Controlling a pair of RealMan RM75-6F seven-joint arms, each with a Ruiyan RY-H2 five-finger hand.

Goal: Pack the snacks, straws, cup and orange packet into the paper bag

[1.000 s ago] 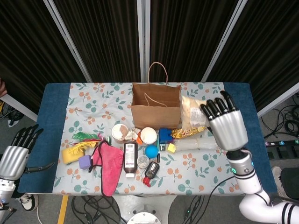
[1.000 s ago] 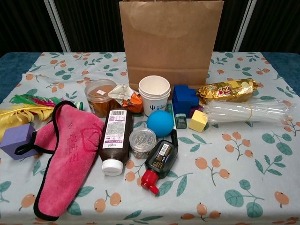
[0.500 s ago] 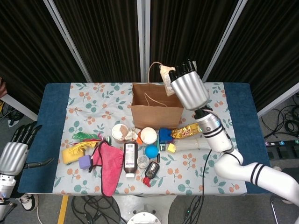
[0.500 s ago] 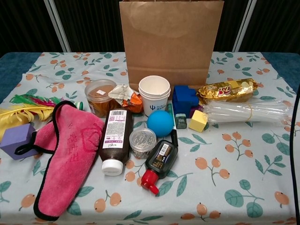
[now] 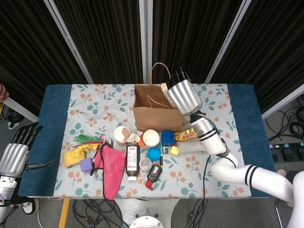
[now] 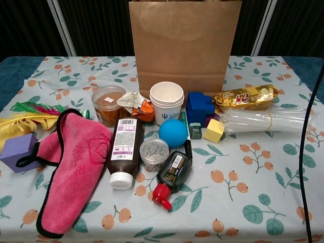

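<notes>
The brown paper bag stands open at the back of the table. My right hand hovers over its right rim, and a pale snack packet peeks out from under the fingers, held there. On the cloth lie a golden snack packet, a bundle of clear straws, a white paper cup and a crumpled orange packet. My left hand hangs open off the table's left edge. Neither hand shows in the chest view.
A pink cloth, brown bottle, blue ball, blue block, yellow cube, jar of clips, red-capped black bottle, brown-filled tub, purple block and feathers crowd the front and left.
My right hand carried the pale snack packet from right of the bag down and left over the bag's opening. The left hand barely moved.
</notes>
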